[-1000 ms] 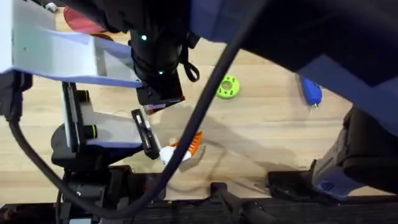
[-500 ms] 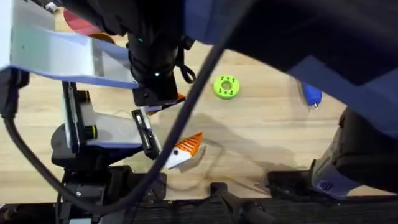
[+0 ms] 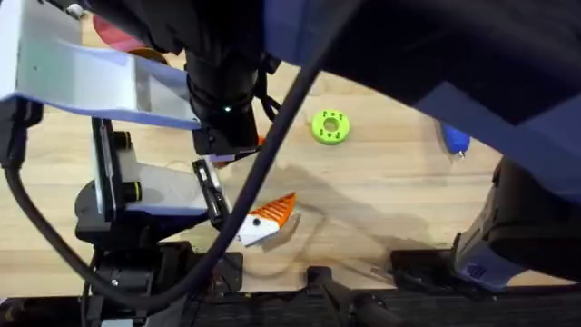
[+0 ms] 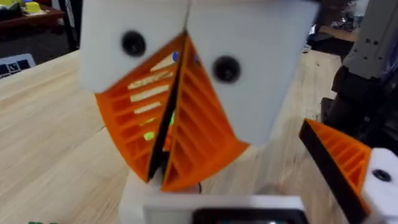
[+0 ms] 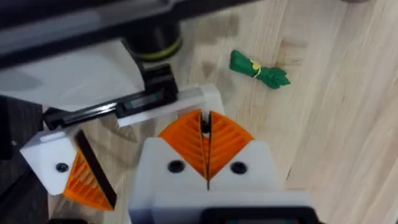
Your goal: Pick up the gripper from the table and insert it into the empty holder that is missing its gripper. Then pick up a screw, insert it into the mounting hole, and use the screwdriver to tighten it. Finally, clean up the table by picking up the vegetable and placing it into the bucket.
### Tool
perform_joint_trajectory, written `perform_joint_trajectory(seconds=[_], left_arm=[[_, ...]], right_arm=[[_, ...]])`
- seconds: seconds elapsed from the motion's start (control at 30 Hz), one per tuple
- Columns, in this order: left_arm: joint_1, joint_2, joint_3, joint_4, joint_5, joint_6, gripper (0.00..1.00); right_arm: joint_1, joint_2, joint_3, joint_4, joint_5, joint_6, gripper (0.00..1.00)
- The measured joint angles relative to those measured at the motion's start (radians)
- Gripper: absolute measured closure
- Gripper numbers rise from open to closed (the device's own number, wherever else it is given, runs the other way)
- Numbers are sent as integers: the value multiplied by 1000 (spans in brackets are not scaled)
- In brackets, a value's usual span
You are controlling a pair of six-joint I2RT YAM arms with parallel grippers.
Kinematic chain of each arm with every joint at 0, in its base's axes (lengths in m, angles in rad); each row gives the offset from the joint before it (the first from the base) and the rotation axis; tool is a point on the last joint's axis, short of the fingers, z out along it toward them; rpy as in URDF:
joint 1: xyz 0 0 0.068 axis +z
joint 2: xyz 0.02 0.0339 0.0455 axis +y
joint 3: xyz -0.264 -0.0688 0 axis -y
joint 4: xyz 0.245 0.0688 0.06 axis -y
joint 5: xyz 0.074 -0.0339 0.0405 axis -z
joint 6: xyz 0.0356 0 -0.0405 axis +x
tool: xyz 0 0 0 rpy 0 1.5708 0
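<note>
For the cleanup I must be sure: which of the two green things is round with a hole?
The bright green disc; the dark green vegetable is a slim tied bundle.

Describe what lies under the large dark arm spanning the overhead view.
Bare wooden table shows below it, with the green disc and blue screwdriver at its edge. Everything directly beneath the arm is covered.

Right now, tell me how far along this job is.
Nothing looks finished. The vegetable lies on the table, not binned; the screwdriver lies untouched. In hand: the left gripper and right gripper, jaws shut, sit near a white block with an orange wedge. Whether the fitting is done I cannot tell. Screw, tightening, cleanup remain.
</note>
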Motion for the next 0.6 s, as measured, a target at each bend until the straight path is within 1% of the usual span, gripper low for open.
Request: perform_joint_trajectory(seconds=[0.07, 0.1, 0.17, 0.2, 0.23, 0.27, 0.3, 0.33, 0.37, 0.5, 0.6], left_arm=[[0, 0, 0, 0, 0, 0, 15], [0, 0, 0, 0, 0, 1, 15], [-1, 0, 0, -2, 11, 0, 16], [-2, 0, 0, -3, 11, 0, 15], [-2, 0, 0, -2, 10, 2, 16], [-2, 0, 0, -2, 10, 3, 15], [-2, 0, 0, -2, 10, 5, 15], [-2, 0, 0, -2, 11, 7, 15], [-2, 0, 0, -2, 10, 9, 15], [-2, 0, 0, -2, 10, 11, 15], [-2, 0, 0, -2, 10, 11, 15]], right_arm=[[0, 0, 0, 0, 0, 1, 991], [0, 0, 0, 0, 1, 6, 892], [-2, 0, 1, 8, 13, 5, 624], [-6, 0, 5, 8, 11, 7, 456], [-7, 0, 8, 4, 11, 7, 330], [-7, 0, 8, 2, 8, 7, 164], [-6, 1, 8, 0, 7, 5, 53], [-6, 2, 8, -2, 7, 7, 22], [-6, 2, 8, -3, 8, 9, 13], [-8, 0, 8, -5, 8, 40, 7], [-17, -14, 7, -7, 8, 91, 7]])
